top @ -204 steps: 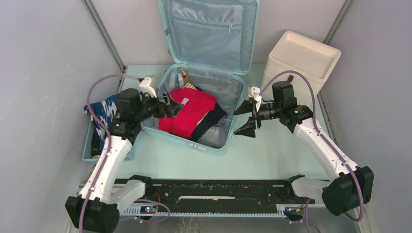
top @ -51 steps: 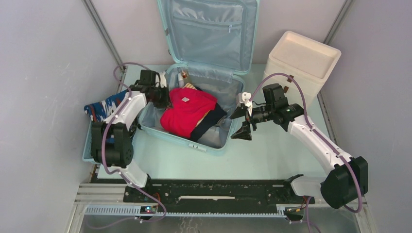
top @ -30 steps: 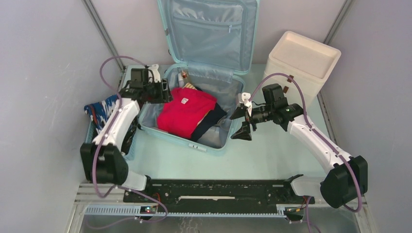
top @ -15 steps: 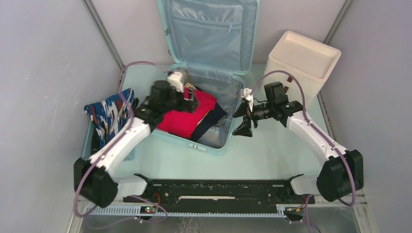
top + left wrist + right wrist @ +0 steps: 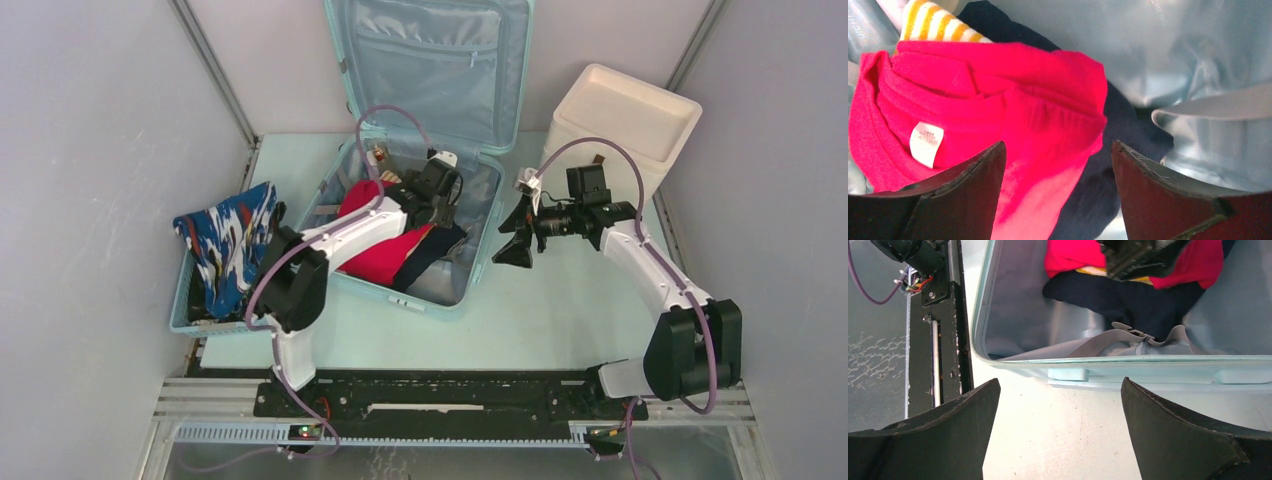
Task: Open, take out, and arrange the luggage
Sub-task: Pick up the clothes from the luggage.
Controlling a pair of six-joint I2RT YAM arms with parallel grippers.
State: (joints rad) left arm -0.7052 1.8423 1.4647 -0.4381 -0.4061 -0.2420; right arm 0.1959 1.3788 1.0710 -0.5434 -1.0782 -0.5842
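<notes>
The left tool [image 5: 1057, 150] hangs open and empty over the red shirt [image 5: 998, 100] in the luggage [image 5: 440, 60], the right tool [image 5: 1058, 387] wide open, empty, just right of it.

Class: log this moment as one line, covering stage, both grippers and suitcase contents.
stage: unpacking | luggage: lid open | left gripper: open, above red shirt inside | right gripper: open, empty, beside luggage

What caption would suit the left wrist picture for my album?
Open left gripper poised over a red shirt lying on dark clothing inside the luggage.
</notes>
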